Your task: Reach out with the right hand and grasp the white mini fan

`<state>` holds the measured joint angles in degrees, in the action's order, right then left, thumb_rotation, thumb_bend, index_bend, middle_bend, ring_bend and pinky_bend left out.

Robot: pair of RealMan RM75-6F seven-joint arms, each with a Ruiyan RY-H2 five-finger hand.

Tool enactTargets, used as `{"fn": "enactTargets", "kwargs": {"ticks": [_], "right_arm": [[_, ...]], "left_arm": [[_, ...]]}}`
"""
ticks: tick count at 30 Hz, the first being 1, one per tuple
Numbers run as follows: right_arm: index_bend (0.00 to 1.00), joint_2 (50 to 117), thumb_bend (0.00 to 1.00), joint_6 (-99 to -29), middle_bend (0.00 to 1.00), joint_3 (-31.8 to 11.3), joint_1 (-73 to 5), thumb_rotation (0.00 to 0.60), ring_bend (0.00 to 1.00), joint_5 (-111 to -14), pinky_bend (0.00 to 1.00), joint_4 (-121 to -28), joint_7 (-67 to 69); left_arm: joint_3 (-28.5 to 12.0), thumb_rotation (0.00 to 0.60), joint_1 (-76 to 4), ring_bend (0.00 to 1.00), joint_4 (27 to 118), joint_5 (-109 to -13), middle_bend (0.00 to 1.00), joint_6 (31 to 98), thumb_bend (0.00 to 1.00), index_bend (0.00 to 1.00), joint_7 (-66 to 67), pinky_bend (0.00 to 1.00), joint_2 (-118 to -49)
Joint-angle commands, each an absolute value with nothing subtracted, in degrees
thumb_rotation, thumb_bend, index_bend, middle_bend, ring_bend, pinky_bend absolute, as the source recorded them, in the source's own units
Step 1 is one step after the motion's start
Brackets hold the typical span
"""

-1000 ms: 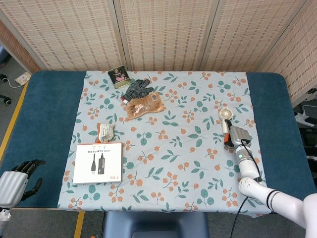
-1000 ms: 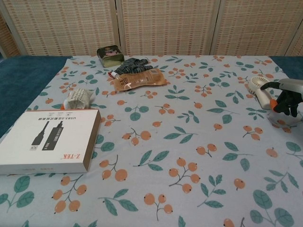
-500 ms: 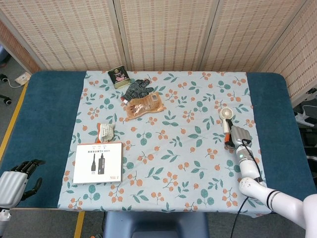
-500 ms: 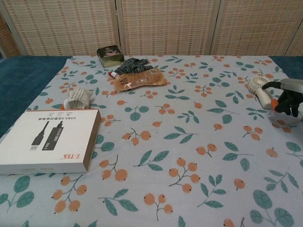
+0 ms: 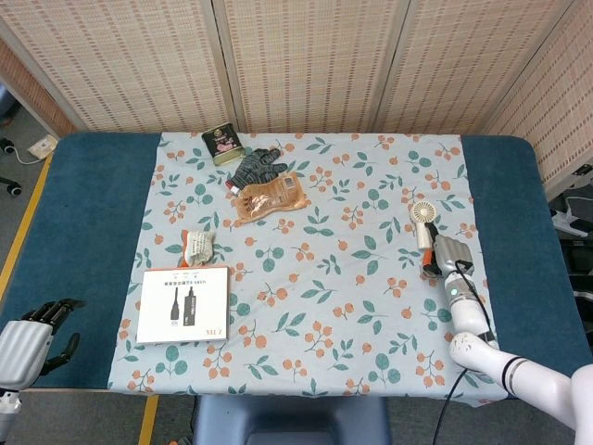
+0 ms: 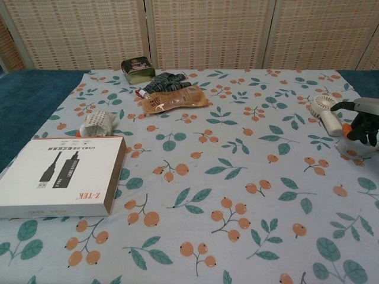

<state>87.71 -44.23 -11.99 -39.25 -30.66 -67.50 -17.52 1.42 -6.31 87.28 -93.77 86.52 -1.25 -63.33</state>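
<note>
Right robot hand beside the fan handle, fingers curled, grip unclear, left robot hand open at worktop edge.

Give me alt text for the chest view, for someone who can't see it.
The robot's right hand rests at the right edge beside a white mini fan lying on a floral tablecloth. A white cable box sits near left; a small green tin stands at the far side.

right hand sits right up against the white mini fan handle, left hand parked off the cloth
</note>
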Motion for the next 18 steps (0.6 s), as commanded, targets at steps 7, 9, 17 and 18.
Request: {"fn": "enactTargets", "kwargs": {"ticks": [7,9,17,18], "right_arm": [[0.06,88.1,0.67,-43.9,0.84,-11.9,-39.2,0.600,0.66,-30.6,0.63,-66.9,-17.5],[0.06,88.1,0.67,-43.9,0.84,-11.9,-39.2,0.600,0.66,-30.5,0.63,-66.8,-17.5],[0.06,88.3,0.67,-43.8,0.84,-11.7,-38.9,0.600,0.66,-30.4,0.63,-66.4,-17.5],[0.06,88.3,0.67,-43.8,0.84,-11.7,-38.9,0.600,0.66,-30.4,0.63,-66.3,-17.6]], "left_arm": [[1.4,0.600,-6.3,0.30,87.4,-93.7,0.29,86.5,0.44,0.26,-1.3,0.50,-63.3],[1.4,0.600,-6.3,0.30,87.4,-93.7,0.29,86.5,0.44,0.26,-1.3,0.50,-63.2],[1.4,0.600,-6.3,0.30,87.4,-93.7,0.29,86.6,0.44,0.26,-1.4,0.50,-63.2],[1.4,0.600,-6.2,0.30,87.4,-93.7,0.29,86.6,0.44,0.26,-1.4,0.50,-63.2]]}}
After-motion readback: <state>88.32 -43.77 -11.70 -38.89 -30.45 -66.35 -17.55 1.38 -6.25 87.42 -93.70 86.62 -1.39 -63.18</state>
